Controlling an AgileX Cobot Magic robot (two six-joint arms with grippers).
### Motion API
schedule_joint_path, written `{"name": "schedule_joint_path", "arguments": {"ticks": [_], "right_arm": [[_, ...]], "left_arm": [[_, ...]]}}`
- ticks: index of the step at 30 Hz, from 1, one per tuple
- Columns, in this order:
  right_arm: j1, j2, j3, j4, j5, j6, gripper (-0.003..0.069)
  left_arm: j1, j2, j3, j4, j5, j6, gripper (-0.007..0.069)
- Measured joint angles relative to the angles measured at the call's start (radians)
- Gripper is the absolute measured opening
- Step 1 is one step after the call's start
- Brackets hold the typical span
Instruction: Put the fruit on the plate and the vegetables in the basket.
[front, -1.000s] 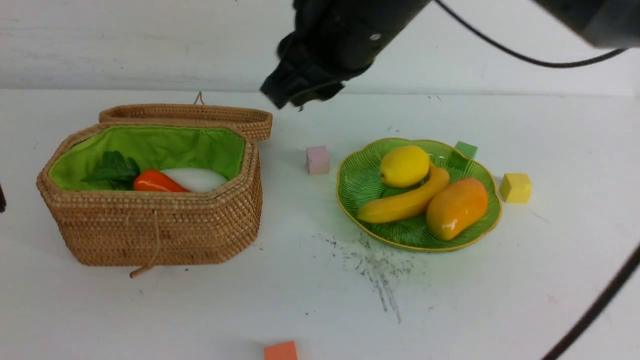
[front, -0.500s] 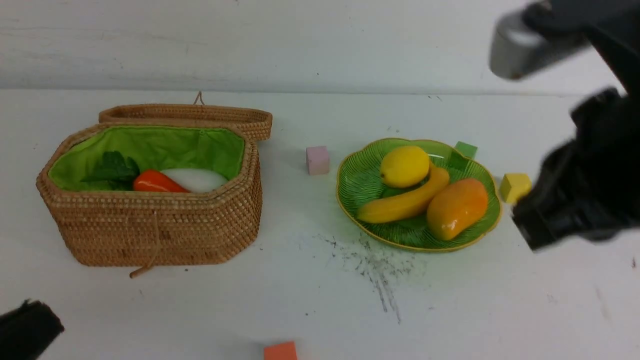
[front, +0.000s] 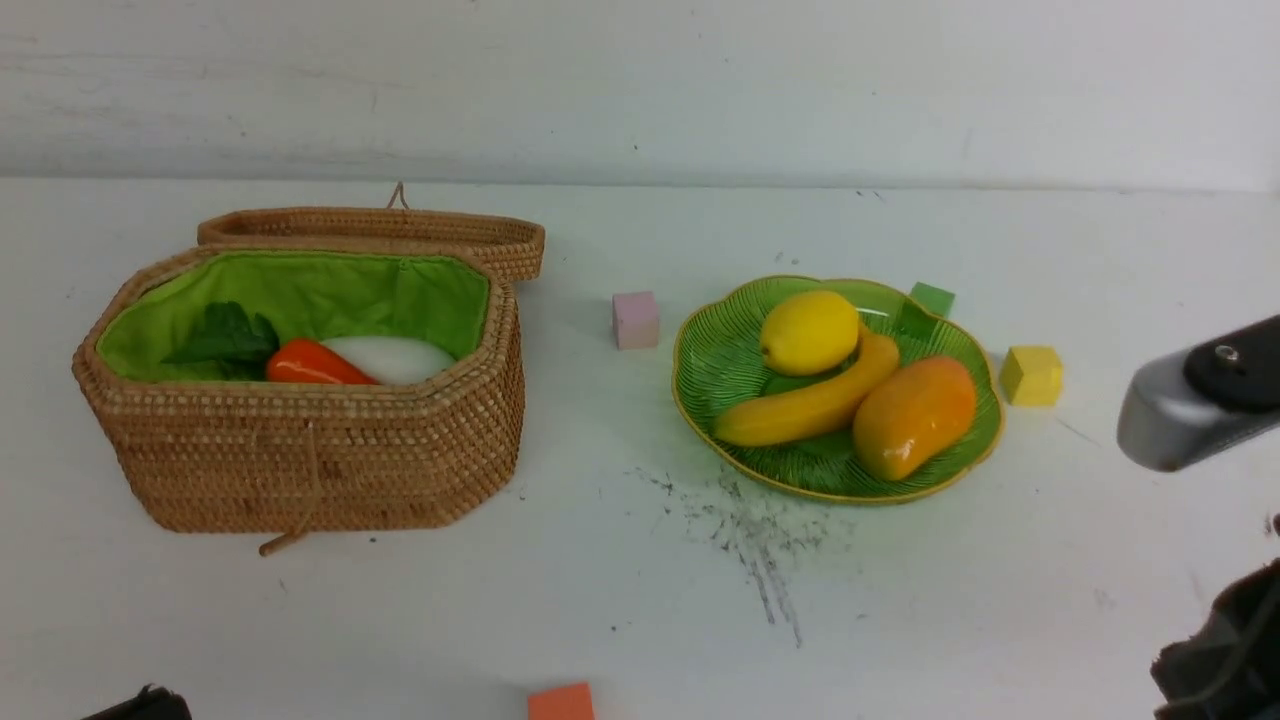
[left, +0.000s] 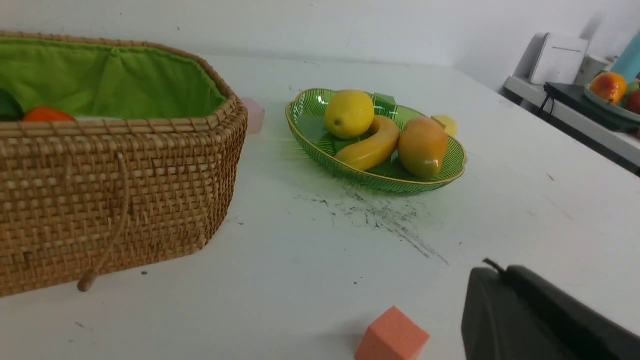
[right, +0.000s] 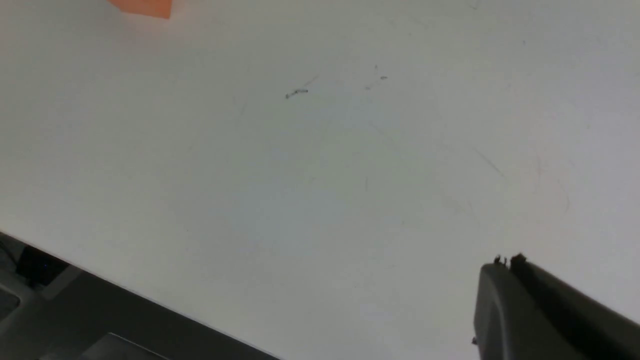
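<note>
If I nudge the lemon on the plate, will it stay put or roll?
The lemon looks round and glossy, so it would probably roll easily and may slip in a grip. It rests against the banana, which should block it toward the front. Toward the back, only the low rim of the plate would likely stop it.

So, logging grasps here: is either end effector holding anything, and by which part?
Nothing is held: mango, banana and lemon all lie on the plate.

white scuffed table (front: 640, 600) — pale wall (front: 640, 80) behind
</note>
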Motion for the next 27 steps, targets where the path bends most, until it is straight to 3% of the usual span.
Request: {"name": "schedule_joint_path", "arguments": {"ticks": [7,10,14,19,23,27], "right_arm": [[0.068,-0.028,0.003,-0.06,-0.003,0.001,0.0006],[0.023,-0.1,0.03,-0.107,-0.042,-0.003,-0.0003],[-0.213,-0.372,0.264,-0.117,-0.339,-0.085,-0.0018],[-0.498,-0.734,0.72,-0.11,-0.735,-0.15,-0.0018],[-0.603,-0.929,0.996,-0.098,-0.894,-0.082,-0.0018],[-0.623,-1.007,1.061,-0.1,-0.884,-0.053,-0.0018]], "left_arm": [[0.0,0.001,0.002,-0.001,0.018,0.0,-0.0013],[0.0,0.001,0.002,-0.001,0.022,0.0,-0.0013],[0.0,0.001,0.002,-0.001,0.026,0.0,-0.0013],[0.0,0.001,0.002,-0.001,0.026,0.0,-0.0013],[0.0,0.001,0.002,-0.001,0.027,0.0,-0.0013],[0.0,0.001,0.002,-0.001,0.029,0.0,-0.0013]]}}
